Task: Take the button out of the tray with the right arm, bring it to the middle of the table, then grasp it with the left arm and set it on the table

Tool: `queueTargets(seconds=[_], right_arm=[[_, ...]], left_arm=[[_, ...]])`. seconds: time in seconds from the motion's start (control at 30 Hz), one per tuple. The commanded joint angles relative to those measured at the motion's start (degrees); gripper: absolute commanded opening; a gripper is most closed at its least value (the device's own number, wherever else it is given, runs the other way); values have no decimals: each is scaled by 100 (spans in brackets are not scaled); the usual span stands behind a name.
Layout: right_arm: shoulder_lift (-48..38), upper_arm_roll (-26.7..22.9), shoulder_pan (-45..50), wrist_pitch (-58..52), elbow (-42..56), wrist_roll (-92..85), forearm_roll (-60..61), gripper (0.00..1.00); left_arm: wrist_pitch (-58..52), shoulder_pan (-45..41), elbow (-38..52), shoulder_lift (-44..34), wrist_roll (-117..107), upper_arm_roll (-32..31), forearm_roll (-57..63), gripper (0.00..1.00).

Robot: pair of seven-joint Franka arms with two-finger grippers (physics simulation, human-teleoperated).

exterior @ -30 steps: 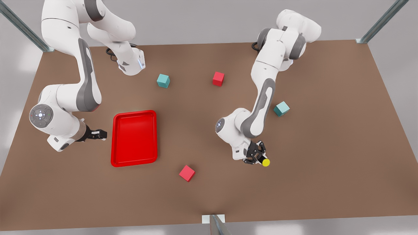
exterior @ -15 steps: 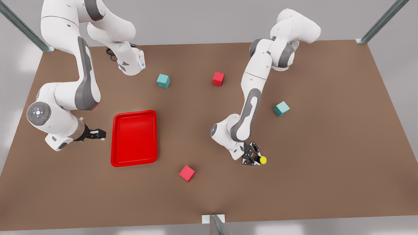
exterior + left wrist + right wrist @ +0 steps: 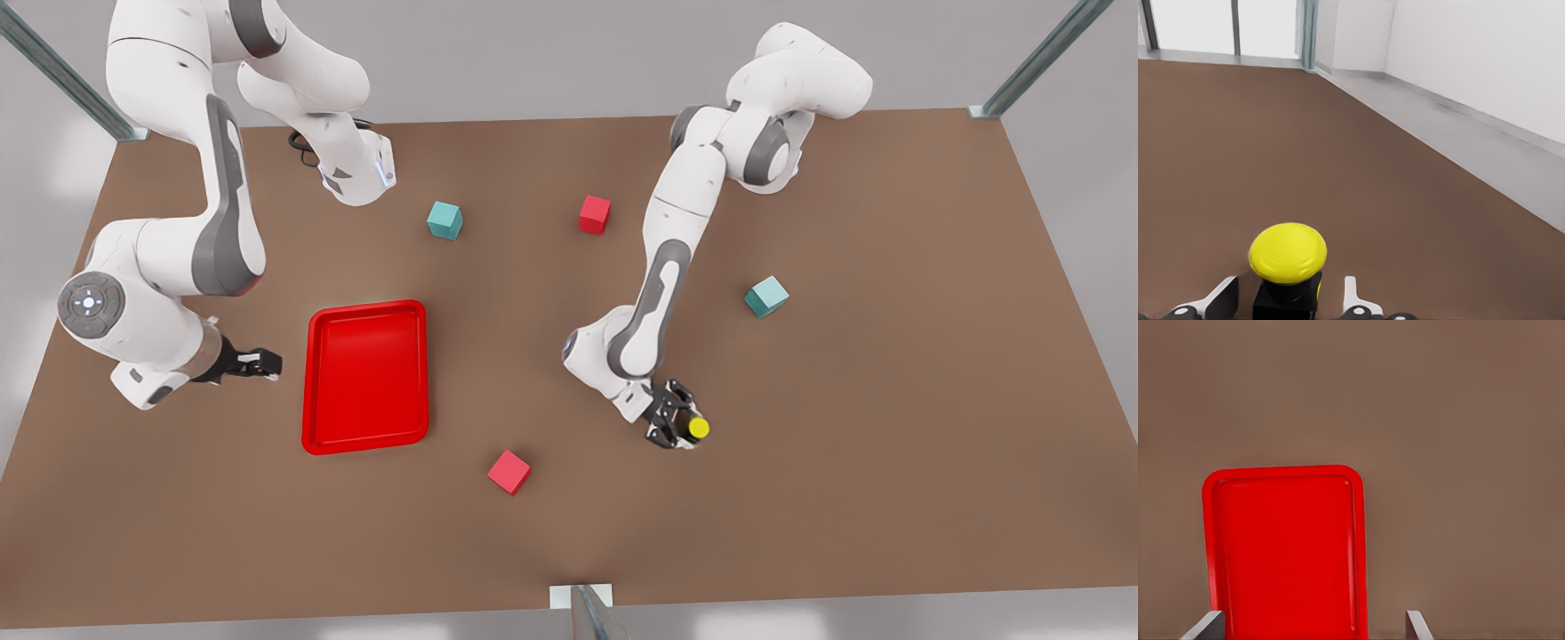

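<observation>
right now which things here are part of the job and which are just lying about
Part of the job:
- button, held in the left gripper
- tray
- table
- right gripper, open beside the tray

Lying about:
- two teal cubes
- two red cubes

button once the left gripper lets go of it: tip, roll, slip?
The button is probably top-heavy: its yellow cap overhangs a narrower dark body, so it may tip. On its side, the round cap could roll. Left gripper holds the boxy body, likely a firm hold.
</observation>
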Motion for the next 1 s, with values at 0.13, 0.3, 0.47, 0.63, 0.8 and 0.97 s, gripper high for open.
queueTargets(seconds=[0.13,0.3,0.47,0.63,0.8,0.97], right_arm=[[77,-9,4,8,7,-13,-15,100],[218,9,56,-27,-64,58,-173,100],[253,9,13,-1,-72,58,-165,100],[271,9,-5,-27,-81,49,-165,100],[271,0,-23,-71,-20,49,-165,100],[289,18,118,-237,437,40,-156,100]], left_arm=[[-296,-163,-235,-350,-874,-6,1,100],[-849,-453,-956,-1396,-400,-76,-69,100],[-1306,91,-1061,-3813,3229,-375,-1800,100],[-1578,715,-1070,-5061,6842,-384,-3101,100],[-2536,2675,-1114,-5844,12475,-384,-5764,100],[-1262,3062,-3030,-6952,13206,-551,-5194,100]])
